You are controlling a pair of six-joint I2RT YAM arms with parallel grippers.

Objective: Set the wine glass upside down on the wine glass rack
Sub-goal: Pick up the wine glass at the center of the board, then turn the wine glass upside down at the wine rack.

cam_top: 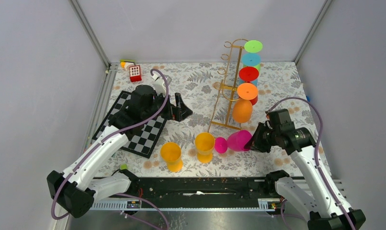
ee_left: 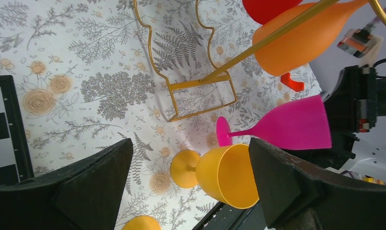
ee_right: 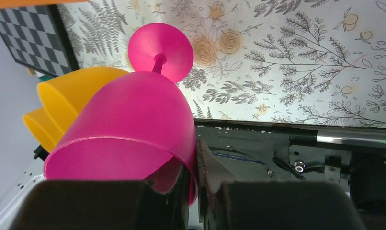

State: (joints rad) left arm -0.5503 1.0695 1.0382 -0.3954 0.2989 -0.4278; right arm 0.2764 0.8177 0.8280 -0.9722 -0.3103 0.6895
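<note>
1. The magenta wine glass (cam_top: 238, 141) is tipped on its side, foot pointing left, just in front of the base of the gold wine glass rack (cam_top: 228, 88) and apart from it.
2. The right gripper (cam_top: 253, 142) is clamped on the glass's rim, one finger inside the bowl and one outside.
3. An orange glass (cam_top: 242, 110) hangs upside down on the rack.
4. A yellow glass (cam_top: 204, 146) stands just beside the magenta foot.
5. The left gripper (cam_top: 184, 109) is spread wide and holds nothing, beside the chessboard (cam_top: 133, 127).

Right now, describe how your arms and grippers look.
The left arm and right arm have white shells with black joints and bases, each trailed by a lilac cable. The left gripper and right gripper are black, with broad, matte, wedge-shaped fingers.
</note>
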